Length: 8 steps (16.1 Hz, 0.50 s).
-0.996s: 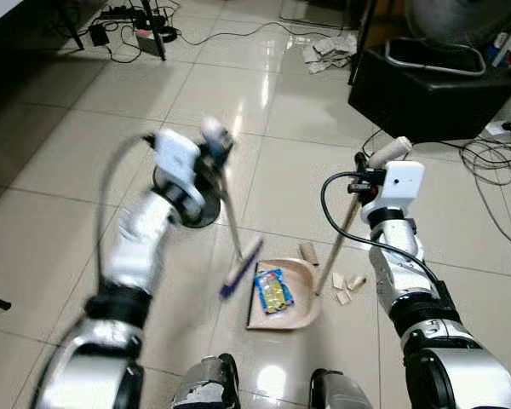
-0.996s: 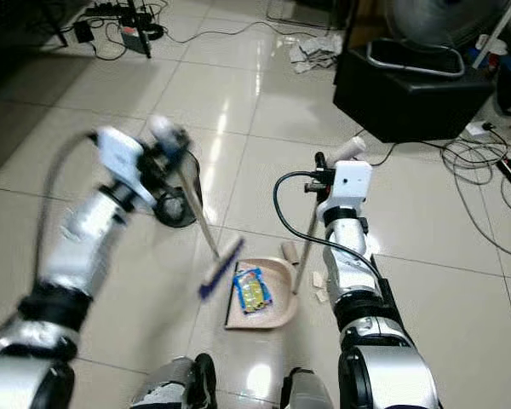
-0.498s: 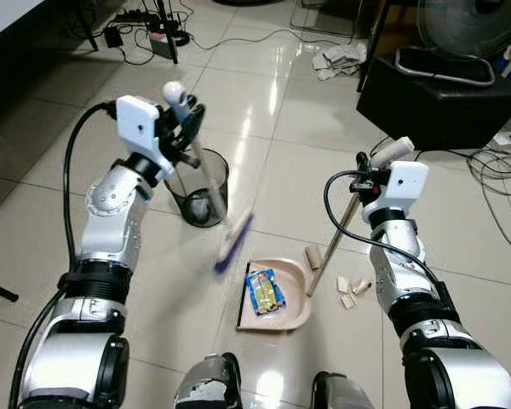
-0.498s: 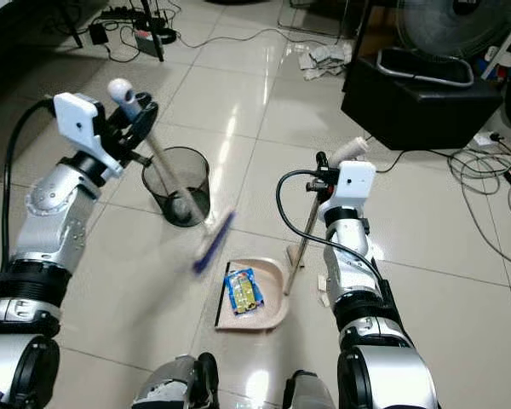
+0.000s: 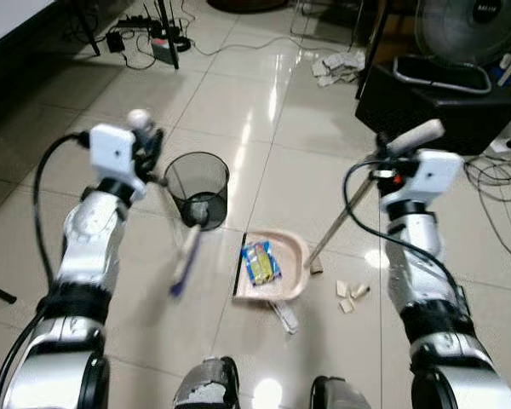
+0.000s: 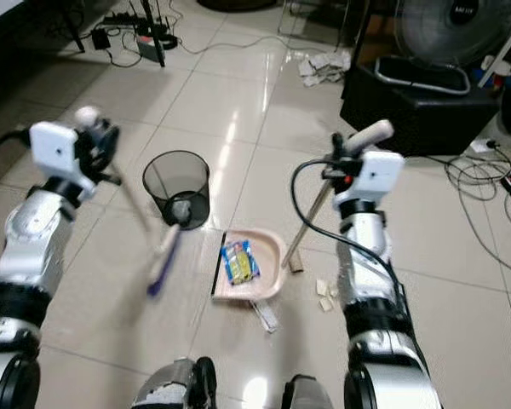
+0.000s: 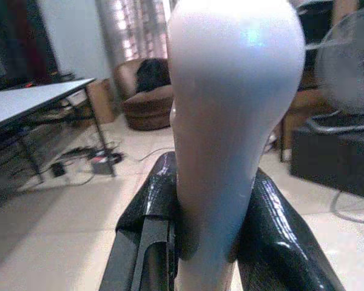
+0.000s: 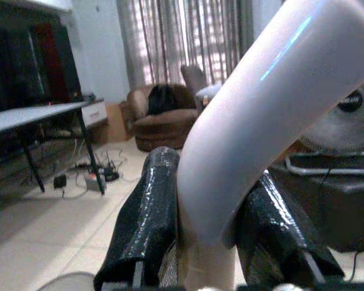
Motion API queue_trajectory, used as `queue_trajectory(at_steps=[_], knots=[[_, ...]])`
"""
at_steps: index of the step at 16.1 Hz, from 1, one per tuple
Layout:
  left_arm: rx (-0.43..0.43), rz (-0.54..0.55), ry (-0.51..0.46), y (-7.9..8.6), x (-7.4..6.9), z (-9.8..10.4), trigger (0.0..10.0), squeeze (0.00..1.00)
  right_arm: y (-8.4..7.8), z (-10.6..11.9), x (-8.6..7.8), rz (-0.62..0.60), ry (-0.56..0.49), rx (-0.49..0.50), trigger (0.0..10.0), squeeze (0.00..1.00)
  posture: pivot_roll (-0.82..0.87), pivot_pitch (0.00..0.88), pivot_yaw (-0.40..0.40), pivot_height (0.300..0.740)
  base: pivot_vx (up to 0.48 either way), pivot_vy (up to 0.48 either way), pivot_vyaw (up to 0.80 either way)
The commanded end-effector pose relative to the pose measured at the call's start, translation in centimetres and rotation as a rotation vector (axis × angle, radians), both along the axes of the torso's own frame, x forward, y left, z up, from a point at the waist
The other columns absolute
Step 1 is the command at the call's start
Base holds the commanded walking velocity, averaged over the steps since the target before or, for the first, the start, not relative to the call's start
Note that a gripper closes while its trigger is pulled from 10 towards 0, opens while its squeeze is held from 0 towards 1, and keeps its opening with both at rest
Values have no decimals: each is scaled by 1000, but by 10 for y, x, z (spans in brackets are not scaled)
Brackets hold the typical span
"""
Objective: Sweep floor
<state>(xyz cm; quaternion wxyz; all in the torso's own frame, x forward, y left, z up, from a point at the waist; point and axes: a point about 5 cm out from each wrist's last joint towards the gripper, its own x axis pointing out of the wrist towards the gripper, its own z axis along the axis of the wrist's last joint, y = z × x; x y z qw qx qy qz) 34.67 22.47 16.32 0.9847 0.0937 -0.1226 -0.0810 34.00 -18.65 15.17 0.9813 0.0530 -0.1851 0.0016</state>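
My left gripper (image 5: 145,146) is shut on the white handle of a broom (image 5: 139,118). The stick slants down to a purple brush head (image 5: 185,260), which is blurred beside the black mesh bin (image 5: 196,186). My right gripper (image 5: 383,167) is shut on the long handle (image 5: 417,135) of the pink dustpan (image 5: 291,249). A blue and yellow snack packet (image 5: 260,262) lies in the pan. Both wrist views show black fingers (image 7: 151,212) (image 8: 147,212) clamped around a white handle.
Small wood scraps (image 5: 350,294) lie on the tiles right of the pan, and a wrapper (image 5: 283,315) lies in front of it. A black box (image 5: 426,102) with a fan, cables (image 5: 494,162) and crumpled paper (image 5: 336,64) lie beyond. My feet (image 5: 209,388) are at the bottom.
The left arm has swung the broom out to the left, away from the dustpan. The right gripper has risen and the dustpan has shifted away from me, uncovering a wrapper.
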Motion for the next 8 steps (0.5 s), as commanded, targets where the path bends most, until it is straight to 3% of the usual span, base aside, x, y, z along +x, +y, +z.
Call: queue_trajectory(at_steps=[1,4,5,8], knots=[[16,32,-24,7,-4,0,10000,0,-6,12,-2,-16,-37,25,10000,0,-3,47,48,740,0,0,0],[27,57,36,6,-16,-22,10000,0,-8,35,-9,-14,-78,20,10000,0,-22,39,47,740,0,0,0],[3,41,87,-1,-21,-33,10000,0,-9,48,-12,-12,-92,17,10000,0,-24,38,46,740,0,0,0],[-41,3,103,-23,-36,-40,10000,0,-9,73,-20,12,-112,36,10000,0,-25,42,46,740,0,0,0]])
